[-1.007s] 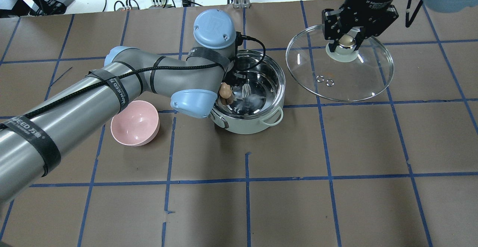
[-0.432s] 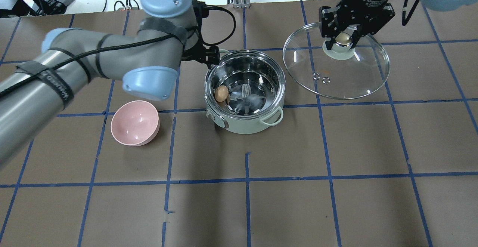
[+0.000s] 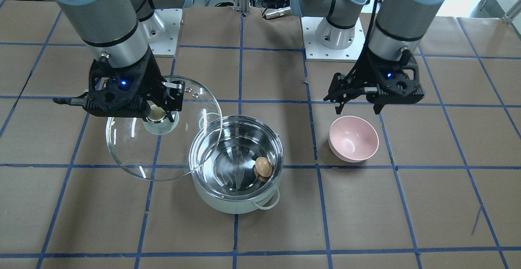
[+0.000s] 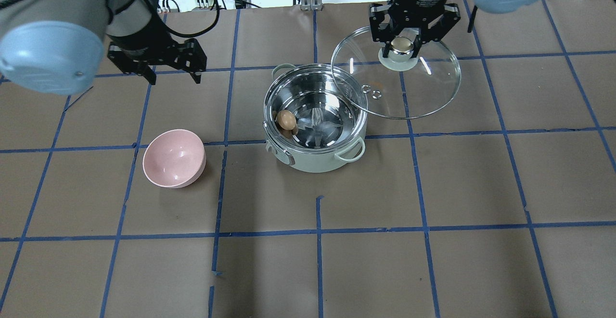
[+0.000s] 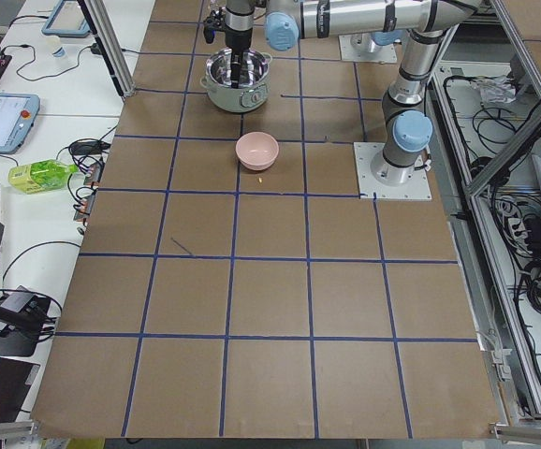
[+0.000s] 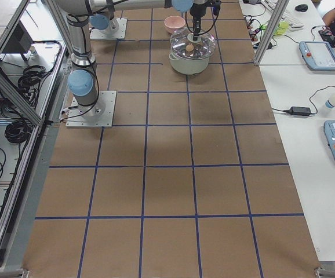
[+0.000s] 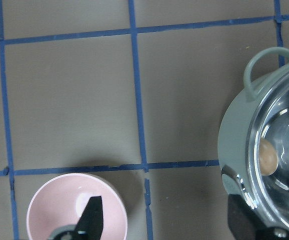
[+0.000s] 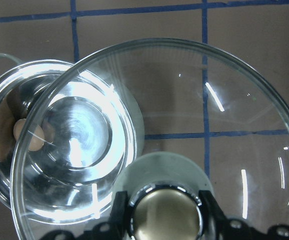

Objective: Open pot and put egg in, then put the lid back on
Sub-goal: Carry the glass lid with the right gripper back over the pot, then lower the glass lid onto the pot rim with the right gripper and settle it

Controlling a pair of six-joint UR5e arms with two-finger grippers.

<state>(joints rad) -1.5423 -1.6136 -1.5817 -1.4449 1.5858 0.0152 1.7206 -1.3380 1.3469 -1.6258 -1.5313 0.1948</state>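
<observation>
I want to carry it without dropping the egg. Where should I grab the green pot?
By its two loop handles, one hand coming in from each side: they stick out from opposite sides of the pot. Keep it level, since the egg lies loose inside and the pot is open.

pot (image 4: 317,162) mint, open; egg (image 4: 287,120) inside, L side; lid (image 4: 415,94) aloft, overlapping rim

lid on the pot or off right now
Off. The right gripper holds the lid raised beside the pot, overlapping only one edge; the pot's steel inside is uncovered, with the egg in it.
</observation>
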